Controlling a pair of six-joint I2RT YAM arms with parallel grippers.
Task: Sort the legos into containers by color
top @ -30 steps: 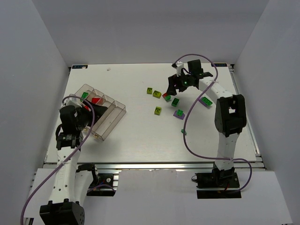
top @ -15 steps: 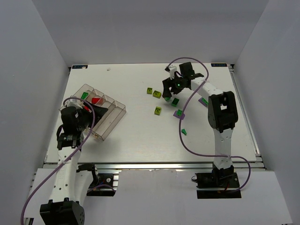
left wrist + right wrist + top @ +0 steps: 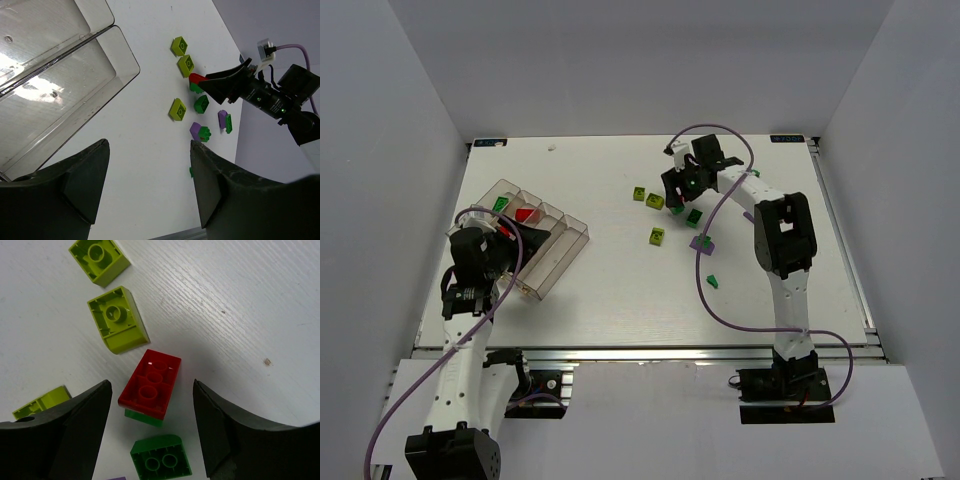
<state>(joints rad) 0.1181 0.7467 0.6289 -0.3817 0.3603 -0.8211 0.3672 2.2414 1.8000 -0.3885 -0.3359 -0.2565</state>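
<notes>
My right gripper is open, its fingers on either side of an upside-down red brick that sits on a green brick. In the top view this gripper hangs over the cluster of legos at the table's far middle-right. Three yellow-green bricks, a green brick and a purple brick with green on it lie around it. The clear divided tray lies at the left and holds a green brick and a red brick. My left gripper is open and empty beside the tray.
A small green brick lies alone nearer the front. A purple brick shows partly behind the right arm. White walls stand on three sides of the table. The right arm's purple cable loops over the bricks.
My right gripper has moved left and come down closer over the red brick. The left arm and the tray have not moved.
</notes>
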